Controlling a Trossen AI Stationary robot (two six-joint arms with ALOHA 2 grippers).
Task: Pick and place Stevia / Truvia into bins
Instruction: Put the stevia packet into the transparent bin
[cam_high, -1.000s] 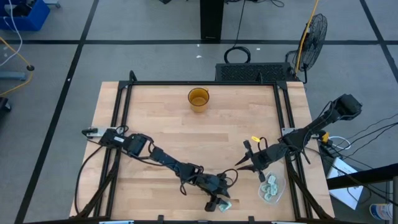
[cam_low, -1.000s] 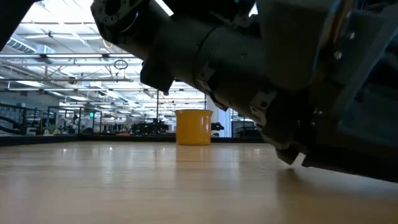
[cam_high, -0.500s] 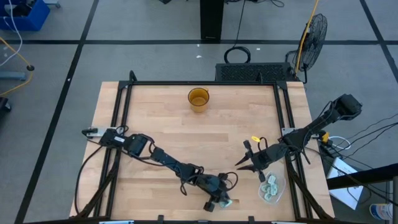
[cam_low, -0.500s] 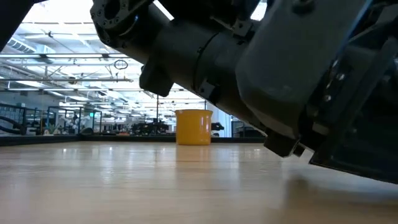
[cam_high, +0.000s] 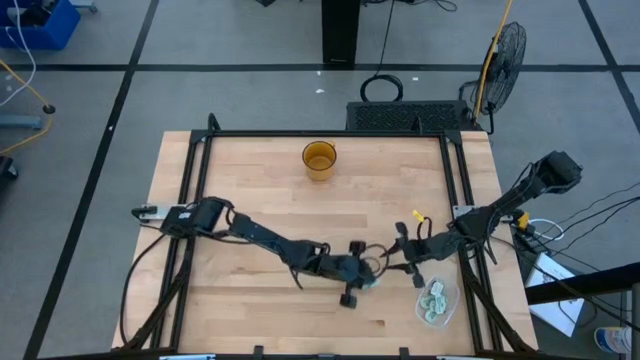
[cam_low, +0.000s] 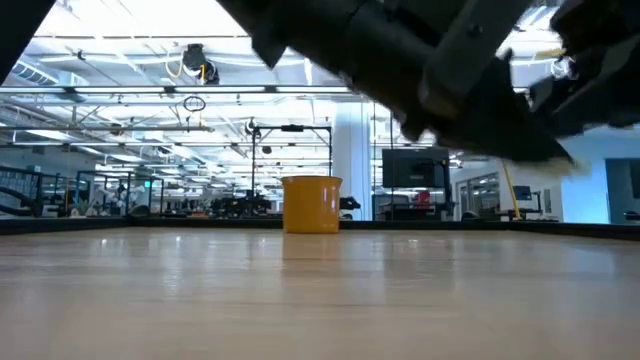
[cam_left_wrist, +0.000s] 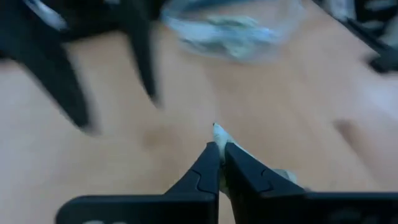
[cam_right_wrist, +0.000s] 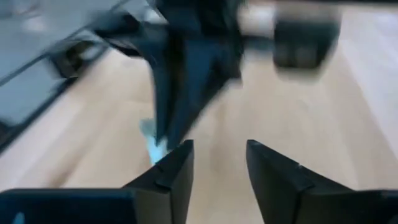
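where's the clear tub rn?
High view: the clear tub sits near the table's front right corner with sachets inside, just right of the two end effectors, left and right, which meet mid-table; the amber cup stands far back.

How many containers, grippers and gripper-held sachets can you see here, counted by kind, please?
Containers: 2, the amber translucent round cup and the clear shallow round plastic tub
Grippers: 2, the left gripper and the right gripper
Held sachets: 1, the pale green and white paper sachet, pinched by the left gripper
Total: 5; the tub's sachets are too small to count.
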